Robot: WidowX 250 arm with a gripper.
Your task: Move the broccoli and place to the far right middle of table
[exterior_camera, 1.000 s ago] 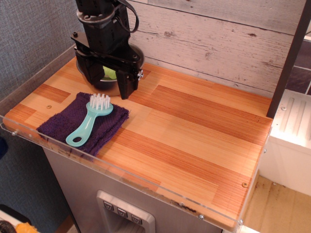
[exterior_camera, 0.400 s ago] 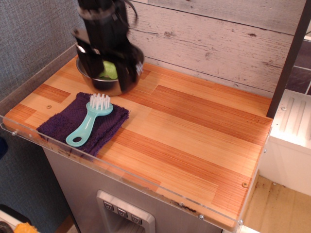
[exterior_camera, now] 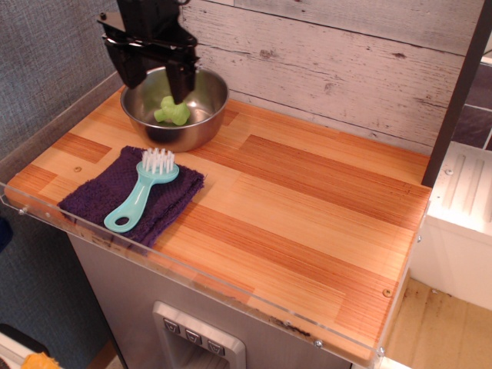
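The light-green broccoli (exterior_camera: 171,111) lies inside a steel bowl (exterior_camera: 201,127) at the far left back of the wooden table (exterior_camera: 307,200). Just above the bowl's back-left side hangs my black gripper (exterior_camera: 156,80). Its two fingers (exterior_camera: 181,83) stand apart, open, with nothing between them, and their tips are clear of the broccoli. The far right middle of the table shows bare planks.
A teal brush with white bristles (exterior_camera: 144,191) rests on a folded purple cloth (exterior_camera: 108,192) at the front left. A clear acrylic rim (exterior_camera: 231,288) edges the table. Behind it runs a whitewashed plank wall, and a dark post (exterior_camera: 453,100) rises at the right.
My gripper has shifted slightly back-left. The broccoli, earlier between the fingers, now lies uncovered in the bowl.
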